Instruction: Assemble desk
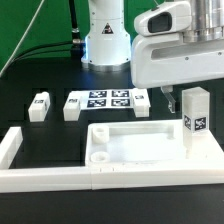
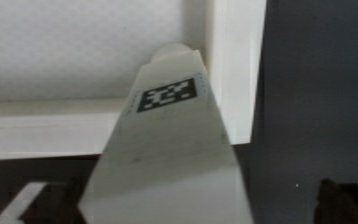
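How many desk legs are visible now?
4. Three legs lie at the exterior view's left and centre; the upright leg stands at its right, by the tabletop's end. More may be hidden.

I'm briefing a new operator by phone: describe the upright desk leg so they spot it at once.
Find the white tray-like tabletop in the foreground. At its end on the exterior view's right stands a square-post leg with a black-and-white tag. It alone rises tall; three other legs sit low on the exterior view's left and centre, near the marker board.
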